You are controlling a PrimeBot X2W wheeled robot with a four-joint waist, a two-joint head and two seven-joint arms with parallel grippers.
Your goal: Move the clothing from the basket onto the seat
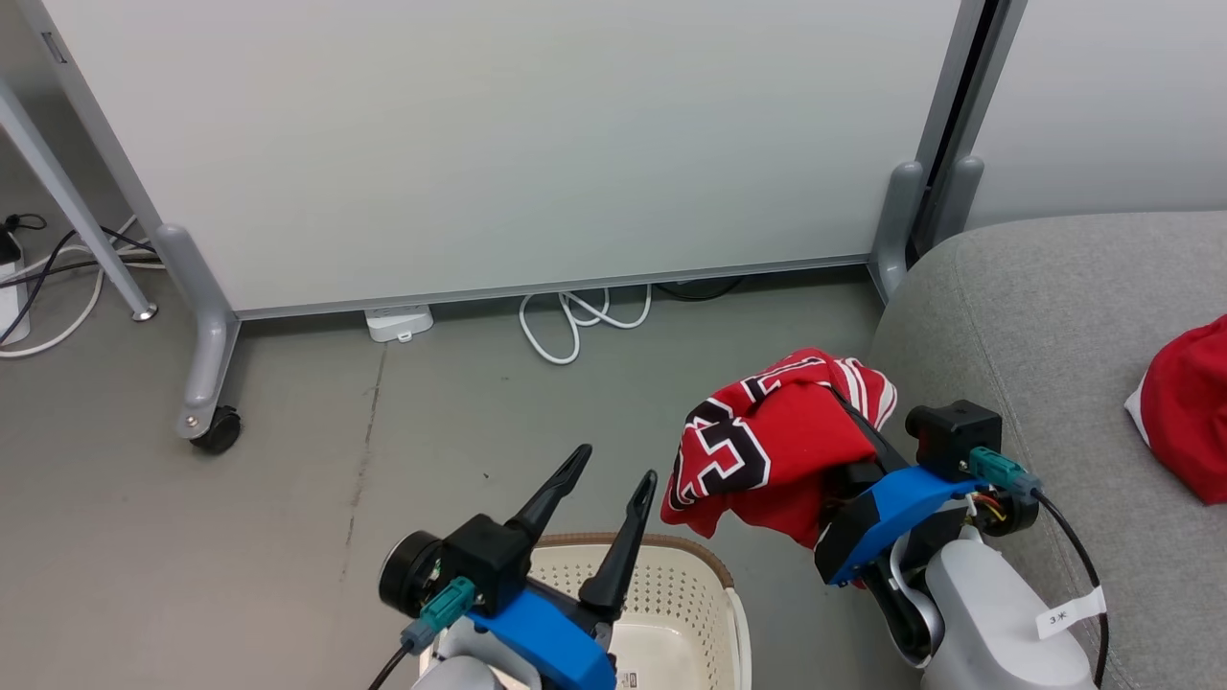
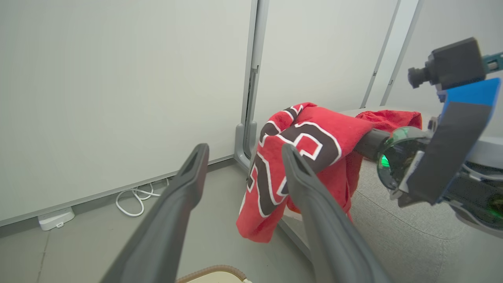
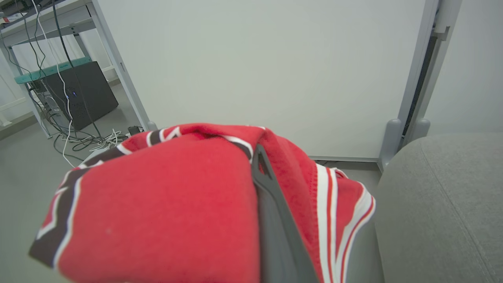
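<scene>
My right gripper (image 1: 842,391) is shut on the red jersey (image 1: 767,441) with black-and-white lettering. It holds the jersey in the air between the basket (image 1: 682,596) and the grey seat (image 1: 1035,316). The jersey (image 3: 165,212) drapes over the fingers, and one dark finger (image 3: 271,208) shows through the folds. A plain red garment (image 1: 1189,412) lies on the seat at the right edge. My left gripper (image 1: 616,464) is open and empty above the cream basket's brown rim (image 2: 214,271). In the left wrist view the left gripper (image 2: 244,151) points toward the hanging jersey (image 2: 302,157).
A white partition panel (image 1: 498,144) on grey castered feet (image 1: 216,426) stands behind, with white cables (image 1: 575,321) and a power strip (image 1: 398,323) on the grey floor. A desk frame and dark computer tower (image 3: 84,94) stand far left.
</scene>
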